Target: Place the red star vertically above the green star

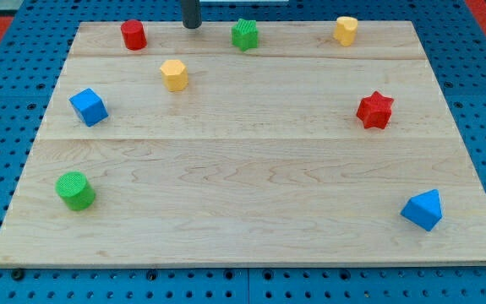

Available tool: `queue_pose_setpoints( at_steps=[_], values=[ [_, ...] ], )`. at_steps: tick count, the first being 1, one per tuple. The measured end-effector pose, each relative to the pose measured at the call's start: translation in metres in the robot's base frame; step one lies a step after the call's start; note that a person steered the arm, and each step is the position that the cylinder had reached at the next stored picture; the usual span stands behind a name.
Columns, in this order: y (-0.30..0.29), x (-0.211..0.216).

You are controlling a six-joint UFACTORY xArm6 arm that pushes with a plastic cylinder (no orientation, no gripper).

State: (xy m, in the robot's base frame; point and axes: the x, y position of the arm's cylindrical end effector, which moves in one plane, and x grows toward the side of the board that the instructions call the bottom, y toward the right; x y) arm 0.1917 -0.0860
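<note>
My tip (192,26) sits at the far edge of the wooden surface (251,177), touching nothing. It stands between the red cylinder (133,35) on its left and the green star (245,35) on its right, a little apart from each. There is no hand on this arm, only the dark rod, so nothing is clamped.

The red star (375,110) lies well to the right, about mid-depth, nearer than the green star and far off to its right. Further along the far edge rests a yellow block (346,30). A yellow hexagonal block (174,74) sits just nearer than my tip, slightly left. At the left, a blue cube (89,107); near left, a green cylinder (75,190); near right, a blue wedge-like block (423,209).
</note>
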Motion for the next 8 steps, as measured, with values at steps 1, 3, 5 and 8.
queue_pose_setpoints(
  at_steps=[1,3,5,8],
  values=[
    [0.007,0.001],
    [0.082,0.015],
    [0.154,0.113],
    [0.203,0.227]
  ],
)
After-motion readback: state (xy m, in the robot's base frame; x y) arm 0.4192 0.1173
